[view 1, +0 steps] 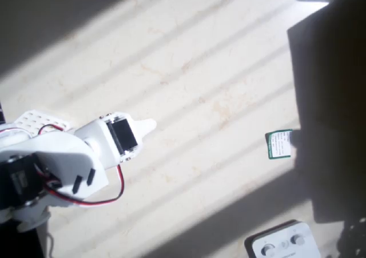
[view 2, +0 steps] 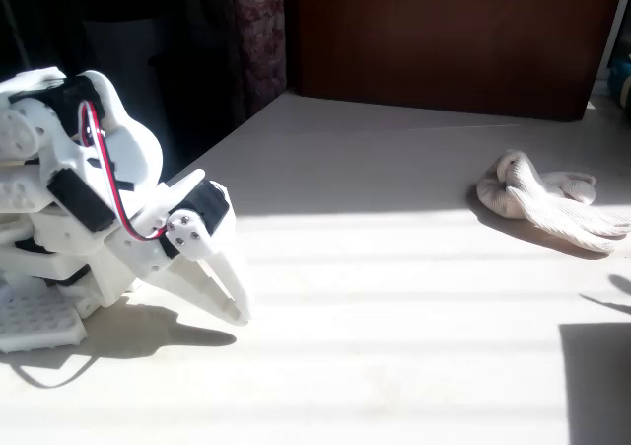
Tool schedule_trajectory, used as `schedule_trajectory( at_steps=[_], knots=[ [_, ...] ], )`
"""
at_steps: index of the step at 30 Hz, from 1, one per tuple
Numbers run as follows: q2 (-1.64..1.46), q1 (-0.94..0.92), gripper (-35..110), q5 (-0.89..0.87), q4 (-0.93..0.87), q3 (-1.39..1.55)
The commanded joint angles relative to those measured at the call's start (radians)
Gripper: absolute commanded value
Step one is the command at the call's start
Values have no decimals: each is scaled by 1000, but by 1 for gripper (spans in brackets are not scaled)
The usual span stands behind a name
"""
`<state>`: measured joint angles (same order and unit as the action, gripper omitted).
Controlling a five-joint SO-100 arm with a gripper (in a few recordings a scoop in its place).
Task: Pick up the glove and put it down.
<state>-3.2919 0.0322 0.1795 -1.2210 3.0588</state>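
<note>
The cream fabric glove (view 2: 547, 198) lies crumpled on the pale table at the far right of the fixed view, its plump fingers pointing right. The white arm is folded low at the left. My gripper (view 2: 235, 310) points down with its tip at the tabletop, far to the left of the glove. Its fingers (view 2: 222, 277) are pressed together with nothing between them. From overhead the gripper (view 1: 150, 124) reads as a single closed point aimed right.
A small green-and-white card (view 1: 278, 144) lies right of centre. A white box with round knobs (view 1: 283, 243) sits at the bottom edge. A dark shadowed mass (view 1: 331, 98) covers the right side. A dark wooden panel (view 2: 444, 40) stands behind the table.
</note>
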Motion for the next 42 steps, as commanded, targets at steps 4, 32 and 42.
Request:
schedule_trajectory(
  at_steps=[4,32,42],
  knots=[
    [2,2,0,5,-3,-44],
    [20,2,1,-95,61,-103],
    [448,3,1,-80,64,-529]
  ],
)
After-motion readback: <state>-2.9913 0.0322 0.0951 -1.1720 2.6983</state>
